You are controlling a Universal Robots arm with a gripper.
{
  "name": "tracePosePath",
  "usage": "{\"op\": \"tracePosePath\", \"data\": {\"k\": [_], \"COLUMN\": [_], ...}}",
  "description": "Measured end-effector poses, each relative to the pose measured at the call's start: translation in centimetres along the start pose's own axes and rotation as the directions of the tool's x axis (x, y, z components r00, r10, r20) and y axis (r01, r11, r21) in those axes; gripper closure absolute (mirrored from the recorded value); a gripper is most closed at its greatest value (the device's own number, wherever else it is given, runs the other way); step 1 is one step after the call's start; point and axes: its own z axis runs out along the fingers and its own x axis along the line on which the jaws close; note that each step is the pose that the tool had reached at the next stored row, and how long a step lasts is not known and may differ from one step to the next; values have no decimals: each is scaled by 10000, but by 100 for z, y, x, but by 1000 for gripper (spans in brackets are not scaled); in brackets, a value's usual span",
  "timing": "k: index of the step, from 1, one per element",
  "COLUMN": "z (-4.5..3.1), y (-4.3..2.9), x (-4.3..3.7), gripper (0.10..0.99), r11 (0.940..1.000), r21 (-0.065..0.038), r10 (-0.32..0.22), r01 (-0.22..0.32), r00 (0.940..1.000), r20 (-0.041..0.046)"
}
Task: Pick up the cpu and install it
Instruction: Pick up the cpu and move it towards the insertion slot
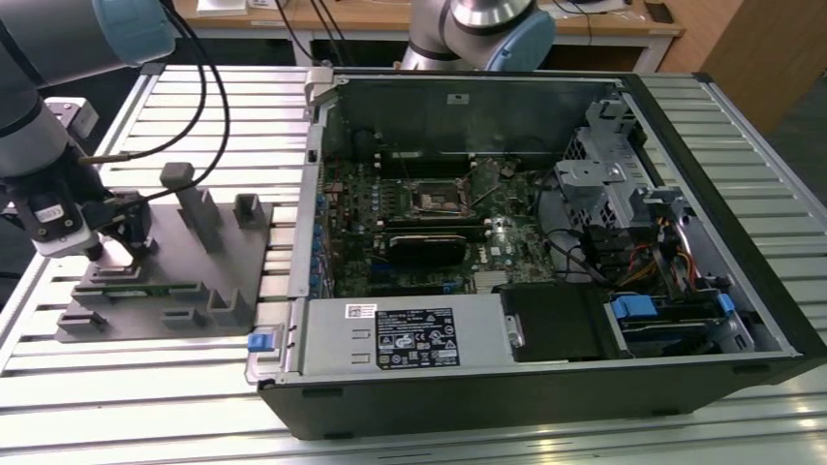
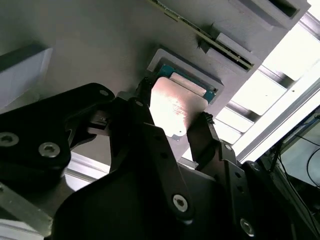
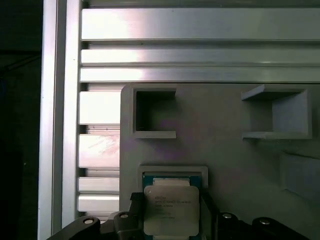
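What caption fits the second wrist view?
Gripper flanking the cpu at its recess in the grey tray.

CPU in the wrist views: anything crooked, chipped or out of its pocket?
Nothing stands out. In the first wrist view the cpu lies square with its pocket in the grey tray, its metal top looking intact; in the second wrist view the gripper straddles it.

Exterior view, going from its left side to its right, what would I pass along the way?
Gripper → tall grey posts on the tray → blue tab at the case corner → dark socket frame on the motherboard → blue drive latch.
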Motion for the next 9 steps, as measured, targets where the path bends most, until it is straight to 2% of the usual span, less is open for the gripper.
{"op": "tracePosePath", "data": {"k": [9], "z": [-108], "y": [6], "x": [2], "gripper": [545], "r11": [10000], "r21": [-1], "r10": [1], "r01": [-1], "r00": [10000], "r20": [-1]}}
